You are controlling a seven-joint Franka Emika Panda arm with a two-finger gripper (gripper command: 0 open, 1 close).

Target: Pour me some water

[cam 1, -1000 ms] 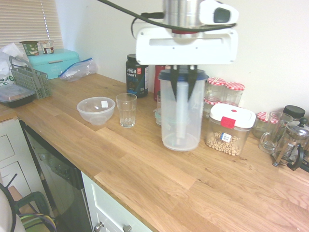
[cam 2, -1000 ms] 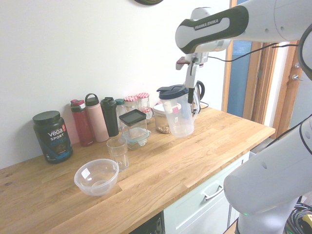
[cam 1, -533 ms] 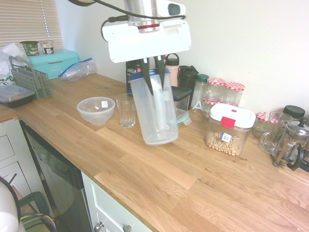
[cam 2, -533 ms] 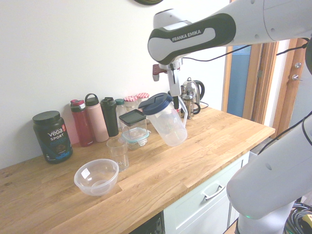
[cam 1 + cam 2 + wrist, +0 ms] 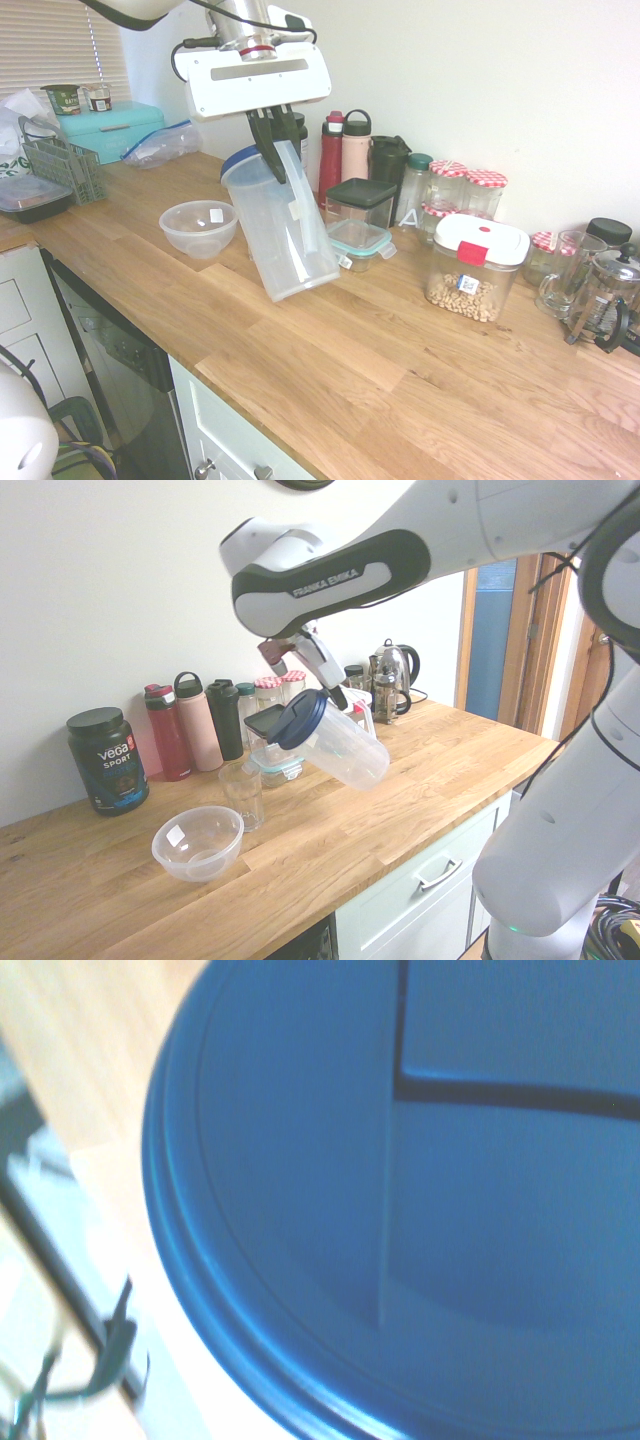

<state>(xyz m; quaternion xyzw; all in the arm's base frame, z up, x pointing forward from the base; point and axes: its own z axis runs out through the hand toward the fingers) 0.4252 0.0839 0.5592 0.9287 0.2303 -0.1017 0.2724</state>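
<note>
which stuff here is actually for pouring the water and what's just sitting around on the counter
For the job:
- clear plastic jug with blue lid, tilted, held by the gripper
- empty clear drinking glass

Lying about:
- clear plastic bowl
- black Vega Sport tub
- red bottle and pink bottle
- white-lidded nut container
- glass French press

Wooden counter (image 5: 330, 370); bowl (image 5: 199, 227), glass (image 5: 242, 793), bottles (image 5: 345, 150), jars (image 5: 478, 190)
</note>
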